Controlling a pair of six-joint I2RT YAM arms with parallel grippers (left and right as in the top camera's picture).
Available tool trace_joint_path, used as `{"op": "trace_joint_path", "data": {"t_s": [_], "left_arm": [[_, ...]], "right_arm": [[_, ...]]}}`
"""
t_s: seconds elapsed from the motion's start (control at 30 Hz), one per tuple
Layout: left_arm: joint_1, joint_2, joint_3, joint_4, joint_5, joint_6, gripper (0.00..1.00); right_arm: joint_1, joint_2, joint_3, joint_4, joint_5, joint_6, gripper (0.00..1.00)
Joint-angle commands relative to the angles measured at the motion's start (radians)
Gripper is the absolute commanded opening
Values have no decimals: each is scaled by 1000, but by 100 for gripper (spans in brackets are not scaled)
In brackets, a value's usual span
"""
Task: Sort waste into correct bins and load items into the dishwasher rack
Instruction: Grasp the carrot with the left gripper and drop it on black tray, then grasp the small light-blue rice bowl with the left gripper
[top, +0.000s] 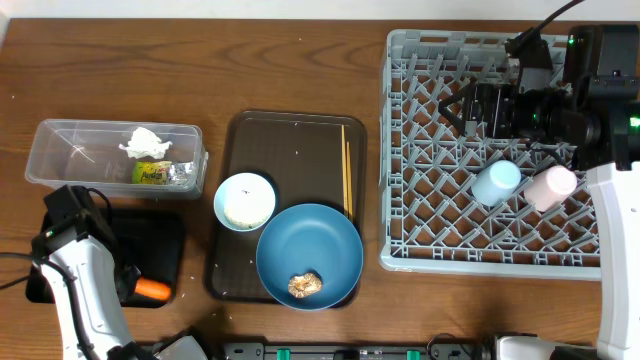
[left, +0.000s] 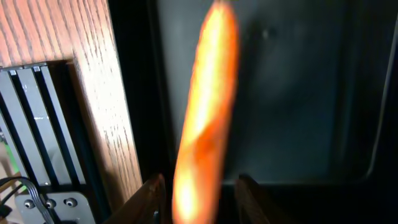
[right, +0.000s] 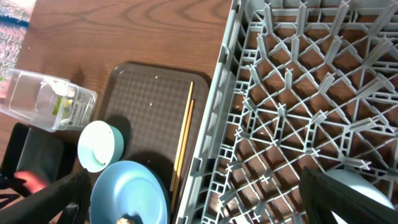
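1. 2 cups, the light blue cup (top: 496, 182) and the pale pink cup (top: 551, 187), lie side by side in the dishwasher rack (top: 430, 150).
2. Over the rack, the right gripper (right: 199, 193) has its jaws spread wide and holds nothing.
3. The left gripper (left: 199, 200) is over the black tray (top: 165, 235). The orange carrot (left: 208, 93) sits between its jaws, but I cannot tell whether they pinch it.
4. The blue plate (top: 310, 245), the white-blue bowl (top: 244, 200) and the chopsticks (top: 346, 170) rest on the brown serving tray (top: 280, 140).

No readable text, labels or numbers; print on green-yellow packet (top: 153, 174) too small.
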Motion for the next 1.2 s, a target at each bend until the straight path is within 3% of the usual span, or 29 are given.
{"op": "trace_joint_path", "data": {"t_s": [0.0,0.17,0.3,0.4,0.63,0.87,1.03,1.17], "left_arm": [[5,-4,5,-4,17,-11,38],[1,-29,90,-33,42,21,39],[-75,-51,188,34,262,308,44],[-212,-51,212,107,413,538,54],[-615,40,211,252,395,727,60],[-818,243,211,411,291,726,60],[-844,360,211,458,269,692,58],[-845,410,211,478,269,684,49]], "right_arm": [[8,1,2,-5,-4,2,99],[8,1,2,-3,-4,2,99],[8,1,2,-1,-3,2,99],[8,1,2,10,-3,2,99],[8,1,2,14,-3,2,99],[8,1,2,6,-4,3,99],[8,1,2,-1,-4,5,99],[8,1,2,0,-4,5,99]]}}
